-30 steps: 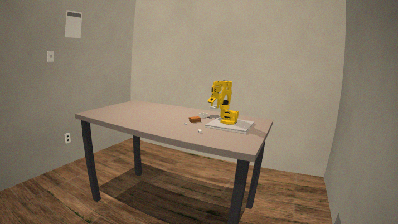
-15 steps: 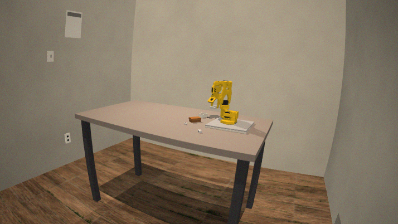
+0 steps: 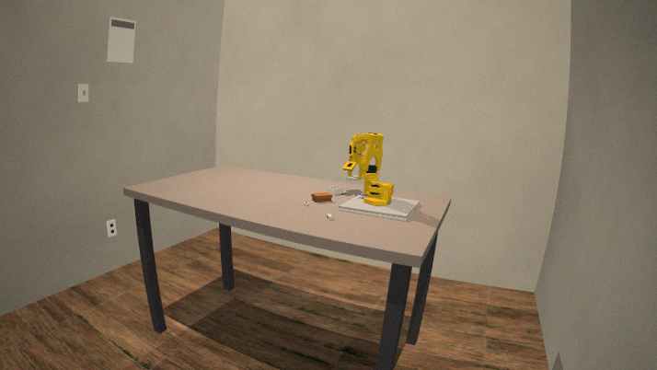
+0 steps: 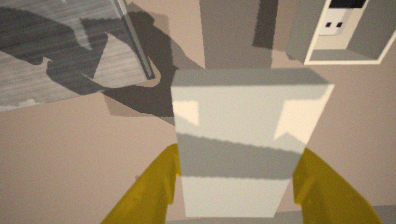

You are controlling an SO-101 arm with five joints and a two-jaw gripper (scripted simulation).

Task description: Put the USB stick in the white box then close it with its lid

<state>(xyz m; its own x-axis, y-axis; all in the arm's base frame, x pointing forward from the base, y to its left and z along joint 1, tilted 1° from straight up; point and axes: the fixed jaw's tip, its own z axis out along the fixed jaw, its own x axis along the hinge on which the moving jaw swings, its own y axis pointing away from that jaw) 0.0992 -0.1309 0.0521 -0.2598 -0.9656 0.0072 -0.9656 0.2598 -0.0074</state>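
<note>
In the wrist view my yellow gripper (image 4: 237, 187) is shut on the white lid (image 4: 245, 140) and holds it above the table. The open white box (image 4: 345, 30) lies at the top right, apart from the lid. The USB stick (image 4: 336, 22) lies inside the box, its metal plug showing. In the exterior view the arm (image 3: 368, 170) stands folded over its base, the gripper (image 3: 351, 175) holds the lid up, and the box (image 3: 335, 189) sits on the table just below and left of it.
A grey base plate (image 3: 379, 207) (image 4: 65, 50) lies under the arm. A brown block (image 3: 321, 197) sits left of the box. Two small white bits (image 3: 306, 203) (image 3: 329, 216) lie on the table in front.
</note>
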